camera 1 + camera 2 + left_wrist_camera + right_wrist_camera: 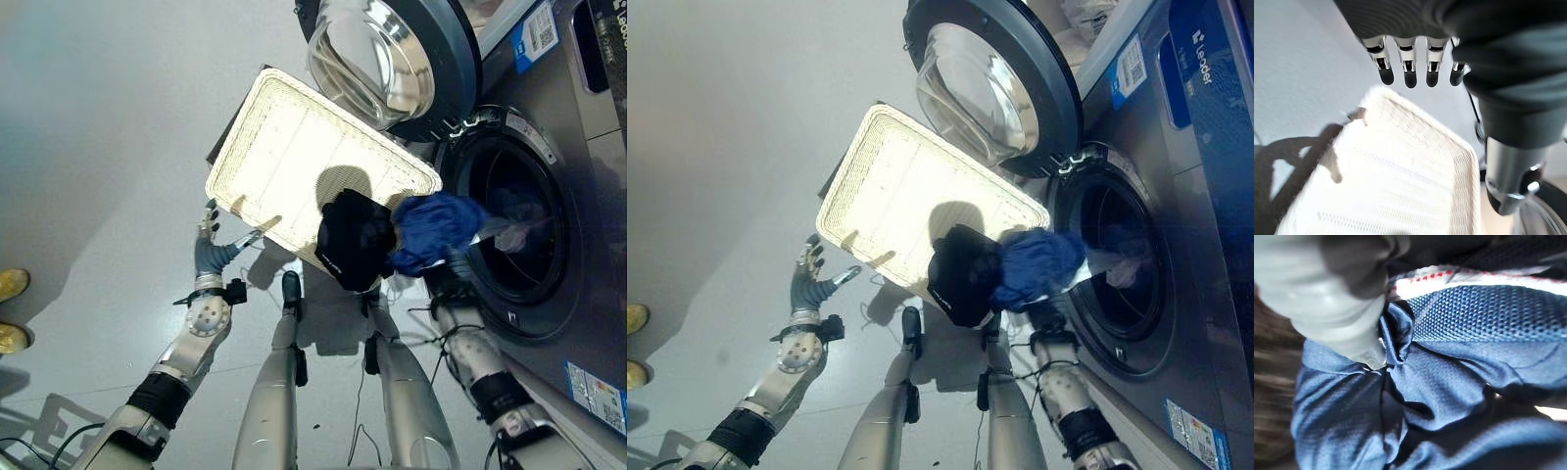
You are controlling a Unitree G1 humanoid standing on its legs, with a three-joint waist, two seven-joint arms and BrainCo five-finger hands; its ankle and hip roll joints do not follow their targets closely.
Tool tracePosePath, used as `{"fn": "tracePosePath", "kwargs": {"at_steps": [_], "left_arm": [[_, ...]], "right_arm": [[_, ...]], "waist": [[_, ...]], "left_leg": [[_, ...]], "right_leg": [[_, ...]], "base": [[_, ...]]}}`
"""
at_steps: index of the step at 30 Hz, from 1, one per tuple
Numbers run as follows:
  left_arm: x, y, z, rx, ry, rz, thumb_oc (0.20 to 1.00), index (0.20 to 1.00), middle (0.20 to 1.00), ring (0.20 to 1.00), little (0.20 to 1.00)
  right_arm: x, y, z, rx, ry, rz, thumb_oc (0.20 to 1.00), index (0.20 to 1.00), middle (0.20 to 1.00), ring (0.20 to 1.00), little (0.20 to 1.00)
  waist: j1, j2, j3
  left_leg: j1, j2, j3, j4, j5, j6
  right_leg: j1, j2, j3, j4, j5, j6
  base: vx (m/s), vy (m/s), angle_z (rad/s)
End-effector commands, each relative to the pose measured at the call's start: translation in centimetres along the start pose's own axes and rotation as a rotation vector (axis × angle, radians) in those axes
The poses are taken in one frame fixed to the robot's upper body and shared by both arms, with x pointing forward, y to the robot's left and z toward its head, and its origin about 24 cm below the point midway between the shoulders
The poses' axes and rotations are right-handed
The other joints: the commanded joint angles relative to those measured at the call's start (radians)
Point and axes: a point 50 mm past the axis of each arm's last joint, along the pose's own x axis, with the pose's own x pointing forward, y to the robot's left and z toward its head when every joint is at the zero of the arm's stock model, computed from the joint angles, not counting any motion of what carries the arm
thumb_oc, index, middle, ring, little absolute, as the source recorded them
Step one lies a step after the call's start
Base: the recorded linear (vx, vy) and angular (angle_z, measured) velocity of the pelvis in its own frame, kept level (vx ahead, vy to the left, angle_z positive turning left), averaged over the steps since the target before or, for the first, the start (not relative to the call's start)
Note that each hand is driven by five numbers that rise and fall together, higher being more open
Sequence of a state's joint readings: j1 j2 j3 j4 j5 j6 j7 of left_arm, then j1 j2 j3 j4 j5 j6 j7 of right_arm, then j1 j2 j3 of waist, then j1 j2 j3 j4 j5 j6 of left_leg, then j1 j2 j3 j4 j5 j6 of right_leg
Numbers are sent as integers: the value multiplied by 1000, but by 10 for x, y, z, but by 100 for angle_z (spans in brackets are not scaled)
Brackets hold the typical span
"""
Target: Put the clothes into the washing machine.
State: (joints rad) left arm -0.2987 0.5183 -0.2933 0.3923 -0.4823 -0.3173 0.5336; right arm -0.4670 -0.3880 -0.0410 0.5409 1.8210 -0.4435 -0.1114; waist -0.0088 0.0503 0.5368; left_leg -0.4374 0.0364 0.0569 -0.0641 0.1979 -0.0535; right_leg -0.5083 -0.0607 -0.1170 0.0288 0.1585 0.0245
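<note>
A blue mesh garment (436, 227) hangs bunched in the air just in front of the washing machine's open drum (514, 176). My right hand (1347, 318) is under it, the thumb pressed into a fold of the cloth. A black garment (353, 240) lies draped over the near right corner of the white woven basket (294, 147), touching the blue one. Some pale cloth (509, 232) shows at the drum's mouth. My left hand (211, 253) is open with spread fingers (1410, 73), just off the basket's near left corner and holding nothing.
The round glass door (392, 59) stands swung open above the basket's far right side. The grey machine front (588, 294) runs along the right. A person's yellow shoes (12, 286) stand on the floor at the far left.
</note>
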Motion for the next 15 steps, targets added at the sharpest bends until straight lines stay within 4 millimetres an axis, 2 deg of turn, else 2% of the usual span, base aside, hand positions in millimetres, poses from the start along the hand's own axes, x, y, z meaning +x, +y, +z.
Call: {"fn": "tracePosePath", "kwargs": {"at_steps": [1, 2, 3, 4, 5, 6, 7, 8, 9, 10, 11, 12, 13, 15], "left_arm": [[2, 8, 3, -58, -15, -3, 1000, 1000, 1000, 1000, 1000], [1, 10, 0, -59, 1, 2, 1000, 1000, 1000, 1000, 1000], [1, 16, -5, -53, 17, 11, 1000, 1000, 1000, 1000, 1000], [1, 16, -5, -53, 17, 11, 1000, 1000, 1000, 1000, 1000], [-1, 23, -11, -47, 34, 16, 1000, 1000, 1000, 1000, 1000], [-1, 24, -12, -49, 35, 14, 1000, 1000, 1000, 1000, 1000], [-2, 25, -14, -46, 41, 15, 1000, 1000, 1000, 1000, 1000], [-5, 30, -15, -39, 42, 7, 1000, 1000, 1000, 1000, 1000], [-5, 30, -15, -29, 41, 0, 1000, 1000, 1000, 1000, 1000], [-4, 30, -13, -17, 36, -10, 1000, 1000, 1000, 1000, 1000], [-4, 29, -12, -15, 35, -14, 1000, 1000, 1000, 1000, 1000], [-2, 27, -9, -8, 41, -25, 1000, 1000, 1000, 1000, 1000], [-2, 26, -8, -6, 43, -29, 1000, 1000, 1000, 1000, 1000], [-1, 24, -8, -6, 52, -39, 1000, 1000, 1000, 1000, 1000]], "right_arm": [[12, 34, 48, 47, -226, 33, 200, 200, 200, 200, 200], [17, 42, 64, 56, -300, 12, 200, 200, 200, 200, 200], [22, 51, 97, 48, -435, -29, 200, 200, 200, 200, 200], [22, 51, 97, 48, -435, -29, 200, 200, 200, 200, 200], [21, 60, 141, 87, -623, -126, 200, 200, 200, 200, 200], [18, 65, 158, 138, -721, -156, 200, 200, 200, 200, 200], [13, 66, 175, 174, -804, -185, 200, 200, 200, 200, 200], [-10, 61, 218, 369, -1058, -227, 200, 200, 200, 200, 200], [-21, 52, 231, 446, -1156, -264, 200, 200, 200, 200, 200], [-31, 46, 244, 521, -1227, -306, 564, 564, 564, 564, 564], [-33, 44, 246, 536, -1239, -315, 721, 721, 721, 721, 721], [-36, 40, 255, 561, -1249, -339, 1000, 1000, 1000, 1000, 1000], [-36, 39, 257, 556, -1241, -351, 1000, 1000, 1000, 1000, 1000], [-27, 33, 256, 489, -1117, -391, 1000, 1000, 1000, 1000, 1000]], "waist": [[-10, 28, -17], [-8, 30, -17], [-3, 32, -17], [-3, 32, -17], [2, 30, -17], [5, 31, -17], [6, 31, -17], [7, 29, -17], [6, 28, -17], [3, 28, -17], [4, 29, -17], [2, 30, -17], [2, 30, -17], [6, 33, -17]], "left_leg": [[-17, -89, 26, 50, -98, 18], [-19, -90, 23, 53, -101, 17], [-24, -90, 20, 60, -105, 17], [-24, -90, 20, 60, -105, 17], [-21, -89, 16, 65, -114, 14], [-34, -88, 16, 68, -107, 14], [-28, -87, 14, 68, -116, 13], [-39, -85, 10, 71, -117, 11], [-44, -85, 7, 74, -118, 11], [-62, -86, 7, 79, -108, 11], [-65, -86, 6, 82, -107, 11], [-74, -87, 4, 87, -107, 11], [-77, -87, 3, 89, -107, 12], [-87, -90, -2, 95, -107, 13]], "right_leg": [[-11, 27, -7, 79, -85, 56], [-12, 28, -8, 83, -89, 56], [-15, 30, -10, 90, -94, 54], [-15, 30, -10, 90, -94, 54], [-10, 32, -12, 97, -105, 53], [-19, 33, -13, 96, -97, 51], [-13, 33, -15, 100, -108, 53], [-21, 33, -20, 107, -110, 53], [-26, 34, -21, 112, -111, 53], [-42, 37, -22, 115, -101, 51], [-45, 37, -22, 117, -100, 51], [-52, 36, -22, 121, -101, 51], [-55, 36, -23, 123, -102, 51], [-62, 33, -26, 128, -102, 51]], "base": [[0, 0, 0], [0, 0, 0], [0, 0, 0], [35, -22, 2], [0, 0, 0], [39, -20, 1], [33, -48, 5], [59, -69, 8], [14, -97, 9], [-9, -64, 8], [-4, -53, 9], [13, -24, 9], [17, -31, 10], [8, -22, 14]]}}
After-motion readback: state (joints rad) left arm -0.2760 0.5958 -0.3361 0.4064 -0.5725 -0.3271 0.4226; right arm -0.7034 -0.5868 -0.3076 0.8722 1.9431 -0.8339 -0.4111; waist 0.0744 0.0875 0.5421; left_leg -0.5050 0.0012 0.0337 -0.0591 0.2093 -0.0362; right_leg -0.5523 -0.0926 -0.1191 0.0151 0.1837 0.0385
